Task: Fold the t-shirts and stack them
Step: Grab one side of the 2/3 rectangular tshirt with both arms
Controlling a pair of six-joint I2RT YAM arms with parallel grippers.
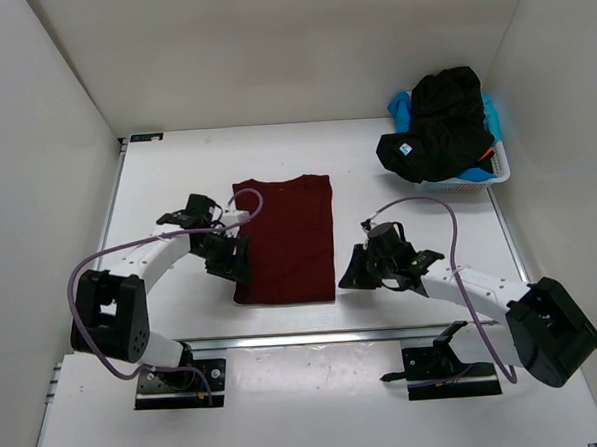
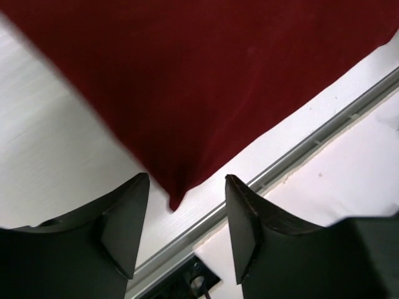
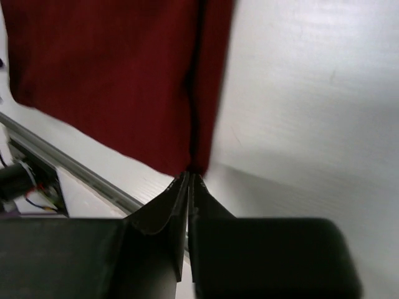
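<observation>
Dark red t-shirt (image 1: 284,239) flat on the bench (image 1: 176,170), close to its near edge
Left hand (image 2: 187,180) is spread, the shirt's near left corner showing between its fingers. Right hand (image 3: 188,177) is pressed together right at the near right corner, can't tell if it's got cloth.

I am facing a plain dark red t-shirt (image 1: 284,239) on a white table (image 1: 176,180), a black t-shirt (image 1: 442,126) and a light blue t-shirt (image 1: 401,108) topping a white lattice basket (image 1: 482,182).
</observation>
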